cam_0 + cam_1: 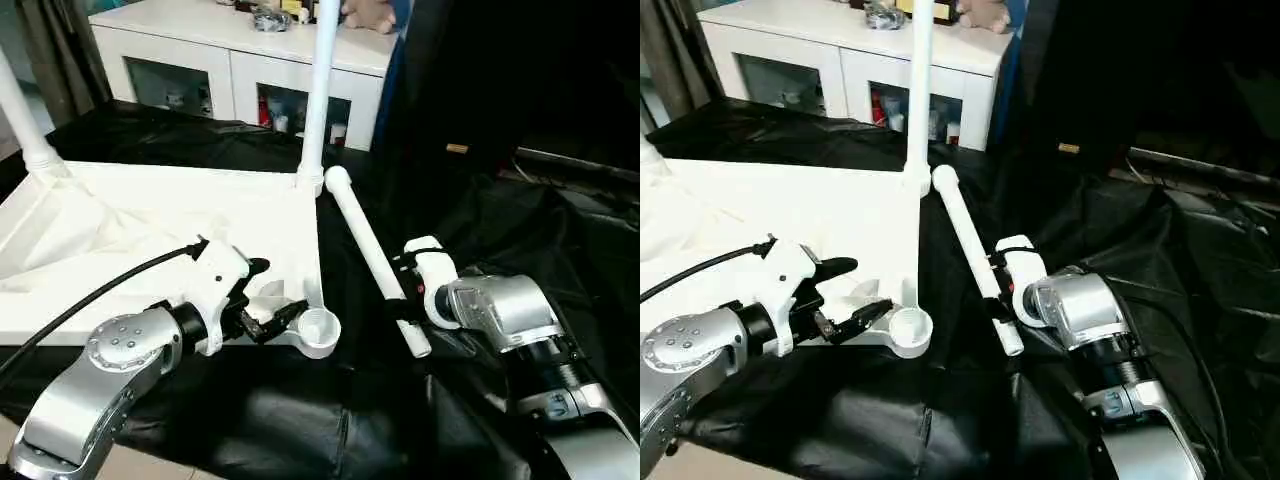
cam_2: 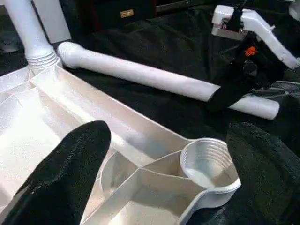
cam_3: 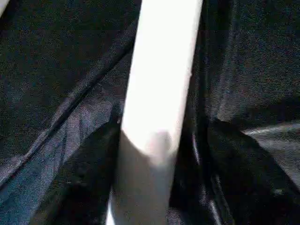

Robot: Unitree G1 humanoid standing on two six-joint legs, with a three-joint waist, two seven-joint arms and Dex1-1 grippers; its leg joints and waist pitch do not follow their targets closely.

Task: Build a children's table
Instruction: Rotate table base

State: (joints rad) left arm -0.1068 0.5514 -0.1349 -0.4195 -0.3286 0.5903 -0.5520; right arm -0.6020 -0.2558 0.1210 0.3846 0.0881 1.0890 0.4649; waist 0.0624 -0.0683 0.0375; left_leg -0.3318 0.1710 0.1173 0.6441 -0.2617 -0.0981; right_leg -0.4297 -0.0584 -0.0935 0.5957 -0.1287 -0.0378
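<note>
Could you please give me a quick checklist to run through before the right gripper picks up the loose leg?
1. Right gripper straddles the loose leg, a finger on each side: ok.
2. Grip closed firmly on the leg: cannot tell.
3. Loose leg lies free on the black cloth, touching no socket: ok.
4. Empty near corner socket faces up, nothing inside: ok.
5. Left gripper open beside that socket, steadying the tabletop: cannot tell if touching.
6. Far-corner standing leg upright in its socket: ok.
</note>
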